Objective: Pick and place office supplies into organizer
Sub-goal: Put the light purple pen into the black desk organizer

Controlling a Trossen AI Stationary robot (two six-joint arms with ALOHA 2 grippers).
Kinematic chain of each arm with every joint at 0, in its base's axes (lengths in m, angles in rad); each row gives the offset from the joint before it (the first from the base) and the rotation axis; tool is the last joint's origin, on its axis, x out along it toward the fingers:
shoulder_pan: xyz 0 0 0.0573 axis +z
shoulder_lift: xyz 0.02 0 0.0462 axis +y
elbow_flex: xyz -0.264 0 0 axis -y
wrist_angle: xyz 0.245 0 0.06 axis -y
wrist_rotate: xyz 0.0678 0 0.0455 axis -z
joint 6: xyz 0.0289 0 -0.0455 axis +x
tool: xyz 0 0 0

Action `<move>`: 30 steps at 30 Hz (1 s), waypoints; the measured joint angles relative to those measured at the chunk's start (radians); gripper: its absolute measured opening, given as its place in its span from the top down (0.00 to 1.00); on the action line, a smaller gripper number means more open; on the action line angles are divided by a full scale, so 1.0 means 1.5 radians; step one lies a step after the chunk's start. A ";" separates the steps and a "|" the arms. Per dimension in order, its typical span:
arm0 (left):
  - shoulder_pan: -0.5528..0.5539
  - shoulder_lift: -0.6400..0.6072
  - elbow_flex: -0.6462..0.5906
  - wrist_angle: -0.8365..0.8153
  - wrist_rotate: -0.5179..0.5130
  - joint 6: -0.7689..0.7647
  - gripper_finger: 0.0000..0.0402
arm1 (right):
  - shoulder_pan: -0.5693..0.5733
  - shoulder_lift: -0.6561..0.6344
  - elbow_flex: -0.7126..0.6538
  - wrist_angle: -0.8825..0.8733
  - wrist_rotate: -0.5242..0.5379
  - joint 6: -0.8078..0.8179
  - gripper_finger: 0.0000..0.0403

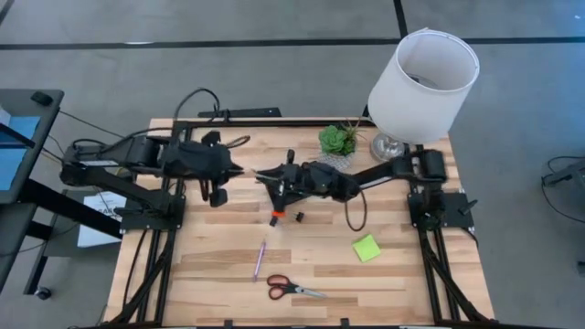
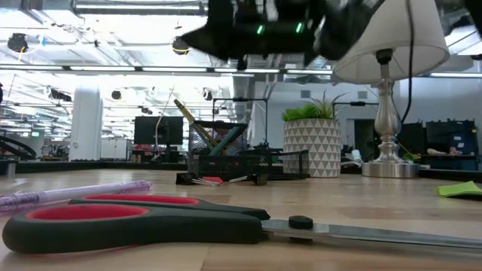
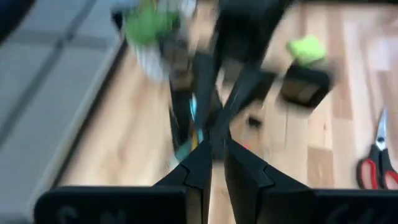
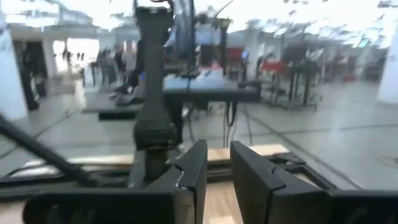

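Observation:
The black organizer stands mid-table with pens upright in its mesh cup. In the high view my right gripper hangs over it and hides most of it. That gripper is open, points level toward the left arm, and has nothing between its fingers. My left gripper hovers just left of it, tilted down. Its fingers are shut to a thin slit, with nothing seen between them. Red-handled scissors, a purple pen, a lime-green sticky-note pad and a tiny orange item lie flat on the table.
A white-shaded lamp stands at the far right corner, with a small potted plant beside it. A tiny black piece lies next to the orange item. Bare wood shows along the near right.

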 joint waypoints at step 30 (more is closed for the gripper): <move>-0.190 0.284 -0.393 0.502 0.183 -0.568 0.93 | 0.040 -0.326 -0.005 -0.695 0.124 0.012 0.84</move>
